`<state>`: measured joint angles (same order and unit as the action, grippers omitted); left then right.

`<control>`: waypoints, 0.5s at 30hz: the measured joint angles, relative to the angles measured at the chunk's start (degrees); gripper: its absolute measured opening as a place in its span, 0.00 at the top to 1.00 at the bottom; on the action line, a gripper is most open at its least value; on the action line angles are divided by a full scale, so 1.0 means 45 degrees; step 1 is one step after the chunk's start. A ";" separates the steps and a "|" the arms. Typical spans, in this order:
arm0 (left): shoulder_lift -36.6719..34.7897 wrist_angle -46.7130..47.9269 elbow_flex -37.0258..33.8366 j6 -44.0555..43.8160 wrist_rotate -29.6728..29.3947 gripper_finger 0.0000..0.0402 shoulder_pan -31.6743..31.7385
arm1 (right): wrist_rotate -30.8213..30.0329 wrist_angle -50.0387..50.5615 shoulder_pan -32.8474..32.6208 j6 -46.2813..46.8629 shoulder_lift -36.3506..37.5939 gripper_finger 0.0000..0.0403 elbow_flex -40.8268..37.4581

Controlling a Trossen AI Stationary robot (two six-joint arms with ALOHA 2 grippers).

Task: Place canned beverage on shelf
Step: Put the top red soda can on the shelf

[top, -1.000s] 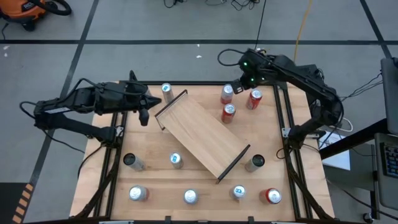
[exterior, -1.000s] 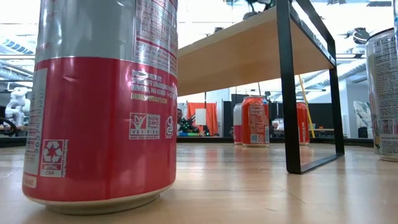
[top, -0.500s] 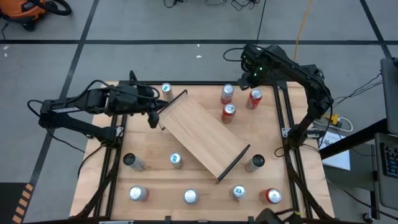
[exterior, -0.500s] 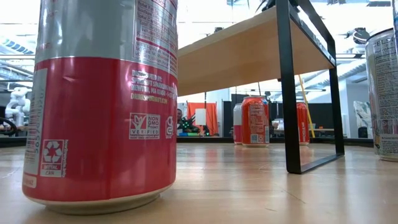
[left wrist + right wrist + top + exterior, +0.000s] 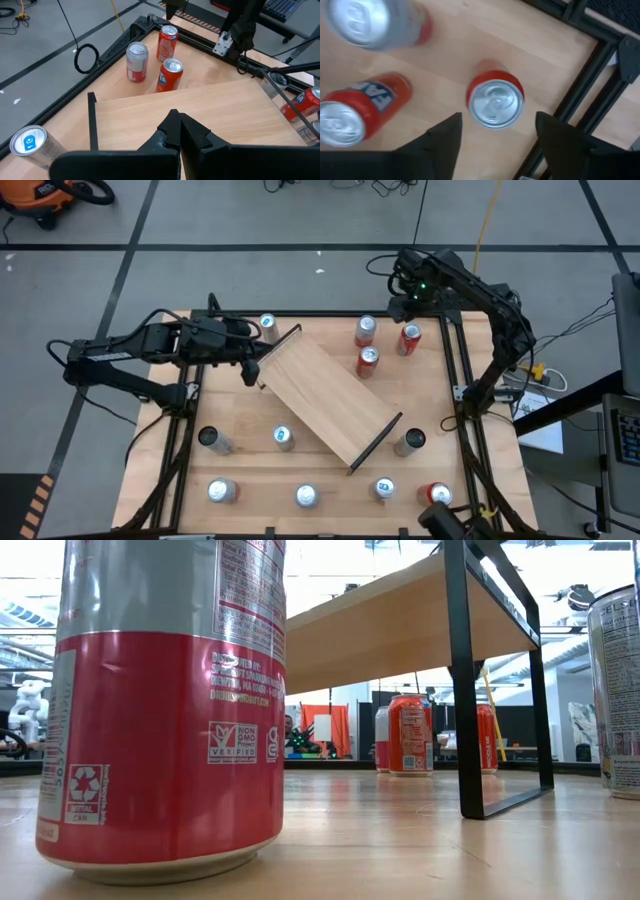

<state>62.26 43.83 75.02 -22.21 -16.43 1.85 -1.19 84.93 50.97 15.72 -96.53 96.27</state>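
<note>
seen from above, a wooden desk (image 5: 330, 480) carries a light-wood shelf (image 5: 325, 397) lying at a slant in the middle, bare of cans, with cans scattered around it; the right hand (image 5: 495, 132) hovers with fingers spread over a red can (image 5: 495, 101) at the far right corner, not touching it; the left hand (image 5: 178, 131) is clenched and empty, poised at the shelf's near end; the step in hand looks like the reach for a first can; next, the right hand likely needs to drop straight down around that can and close.
</note>
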 joint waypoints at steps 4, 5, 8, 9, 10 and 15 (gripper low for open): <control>0.0000 0.0000 0.0000 -0.0001 0.0011 1.00 0.0000 | 0.0000 -0.0003 0.0121 -0.0038 -0.0009 0.31 -0.0579; 0.0000 0.0000 0.0000 -0.0001 0.0016 1.00 0.0000 | 0.0005 -0.0033 0.0137 -0.0079 -0.0009 0.29 -0.0718; 0.0000 0.0000 0.0000 -0.0001 0.0016 1.00 0.0000 | 0.0011 -0.0309 0.0134 -0.0137 -0.0008 0.25 -0.1022; 0.0000 0.0000 0.0000 -0.0001 0.0016 1.00 0.0000 | 0.0016 -0.0508 0.0134 -0.0140 -0.0005 0.24 -0.1136; 0.0000 0.0000 0.0000 -0.0001 0.0021 1.00 0.0000 | 0.0034 -0.0708 0.0134 -0.0136 -0.0005 0.23 -0.1263; 0.0000 0.0000 0.0000 -0.0004 0.0354 1.00 0.0000 | 0.0367 -0.1407 0.0134 -0.0129 -0.0009 0.20 -0.1831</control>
<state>62.26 43.83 75.02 -22.23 -14.84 1.85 0.46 78.59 51.57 15.14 -96.57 88.03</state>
